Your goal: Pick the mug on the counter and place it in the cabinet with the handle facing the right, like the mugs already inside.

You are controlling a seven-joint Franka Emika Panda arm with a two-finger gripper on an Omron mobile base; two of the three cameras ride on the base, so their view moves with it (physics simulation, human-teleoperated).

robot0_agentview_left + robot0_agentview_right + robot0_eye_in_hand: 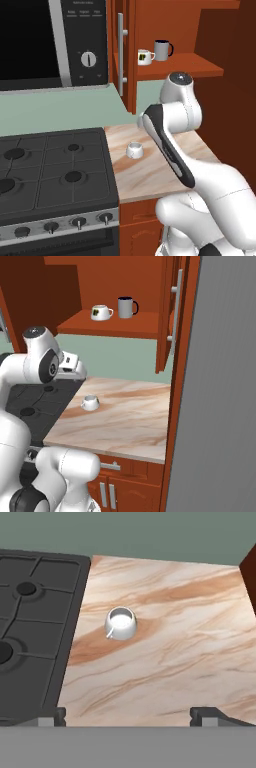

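The mug is small, white and squat and stands upright on the marble counter, close to the stove's edge. In the hand view its handle points to the lower left. My gripper hangs above the counter, open wide with nothing between its fingertips, and looks down at the mug from some way off. The cabinet stands open above, its shelf holding a white mug and a grey mug, handles to the right.
A black stove borders the counter on the left, with a black microwave above it. The cabinet doors with silver bars stand open. A tall grey panel closes off the right side.
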